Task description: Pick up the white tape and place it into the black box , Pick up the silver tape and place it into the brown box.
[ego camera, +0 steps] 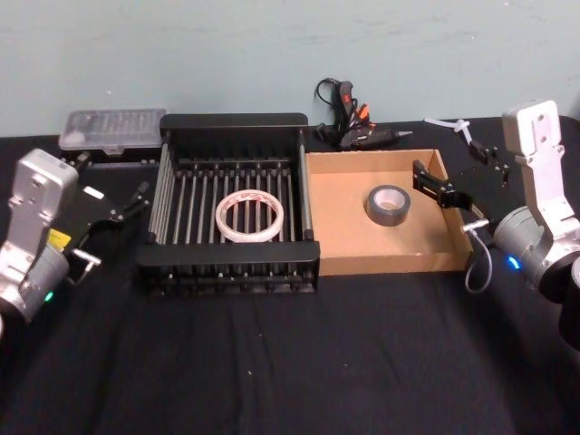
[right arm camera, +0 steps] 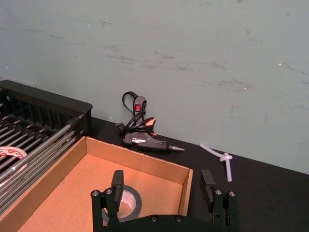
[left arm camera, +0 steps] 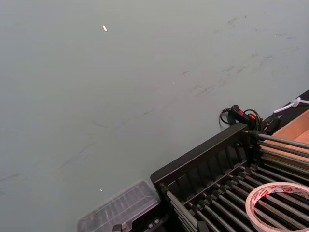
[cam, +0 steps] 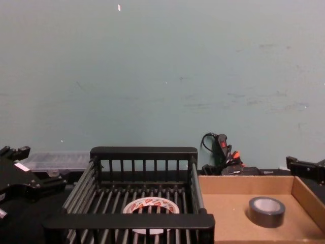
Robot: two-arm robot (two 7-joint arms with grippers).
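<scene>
Both rolls boxed: small grey-silver tape roll (ego camera: 388,205) flat in shallow tan cardboard tray (ego camera: 337,258); my right gripper (ego camera: 441,188) spread, empty; lift clear of the wall

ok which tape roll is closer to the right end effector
The silver tape, the small thick grey roll lying in the brown box, right beside the open right end effector. The white tape, a wide thin ring, lies farther off in the black box.
</scene>
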